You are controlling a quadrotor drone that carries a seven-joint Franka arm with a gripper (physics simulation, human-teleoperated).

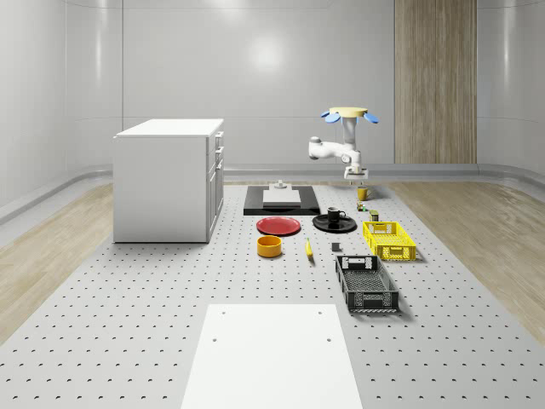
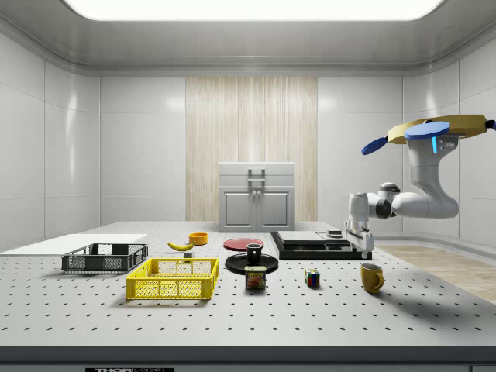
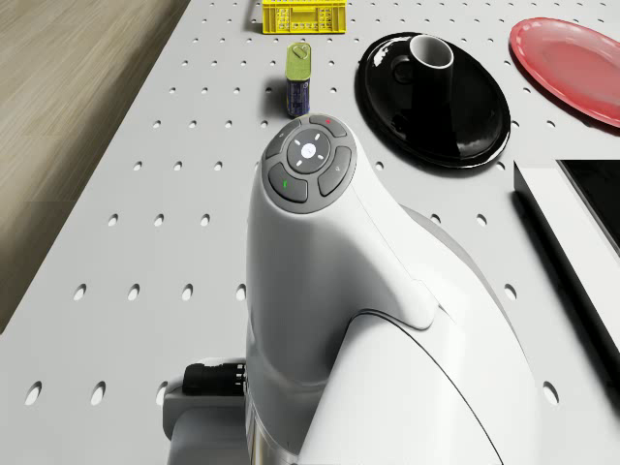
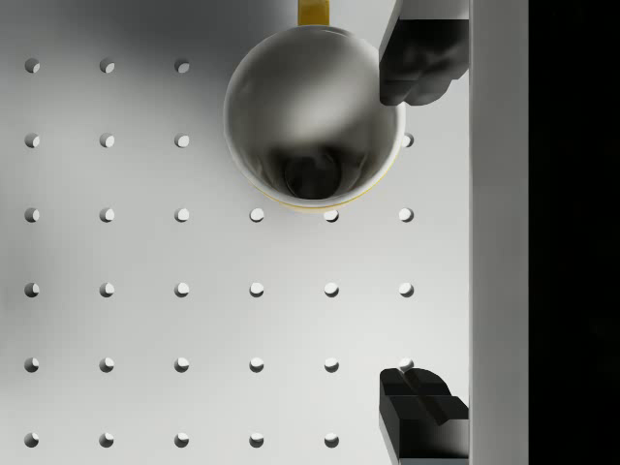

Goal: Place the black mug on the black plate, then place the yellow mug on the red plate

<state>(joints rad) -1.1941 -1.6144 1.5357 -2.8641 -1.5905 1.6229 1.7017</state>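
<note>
Drone (image 1: 344,112) hovers above the robot arm; black mug (image 1: 334,215) sits on black plate (image 1: 335,224). Side view: gripper (image 2: 366,253) hangs just above your yellow mug. Wrist view: fingers (image 4: 423,58) spread wide.

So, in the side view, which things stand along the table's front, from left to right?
Black crate → yellow crate → can → cube → yellow mug.
</note>
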